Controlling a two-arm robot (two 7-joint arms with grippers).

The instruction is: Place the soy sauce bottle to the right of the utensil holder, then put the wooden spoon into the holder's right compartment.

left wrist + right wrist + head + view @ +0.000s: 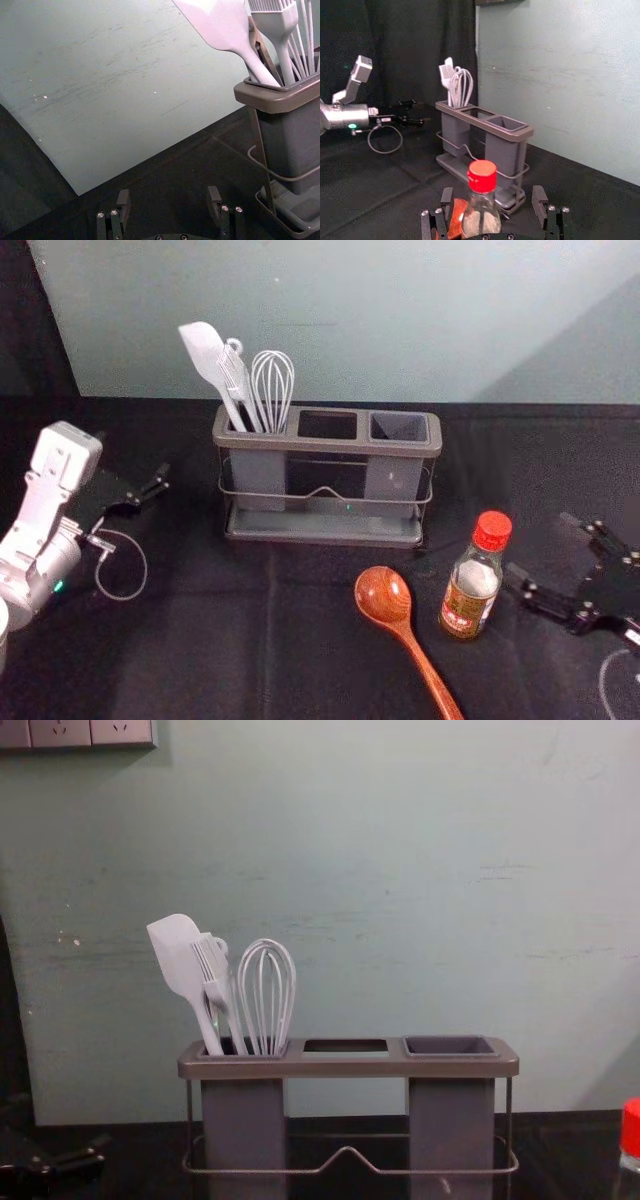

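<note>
The reddish-brown wooden spoon point(383, 595) lies at lower centre, right of it the red-capped glass soy sauce bottle point(466, 598), upright. Near the bottle, at right, is the black right end effector point(540, 546) (fingers spread); at left, the black left end effector point(140, 468), also spread. Beyond, around centre, stands the grey utensil holder point(330, 445).

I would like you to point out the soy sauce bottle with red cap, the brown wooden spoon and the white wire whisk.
Soy sauce bottle with red cap point(465, 604): head view, on its label.
Brown wooden spoon point(384, 595): head view, on its bowl.
White wire whisk point(266, 992): chest view, on its wires.
</note>
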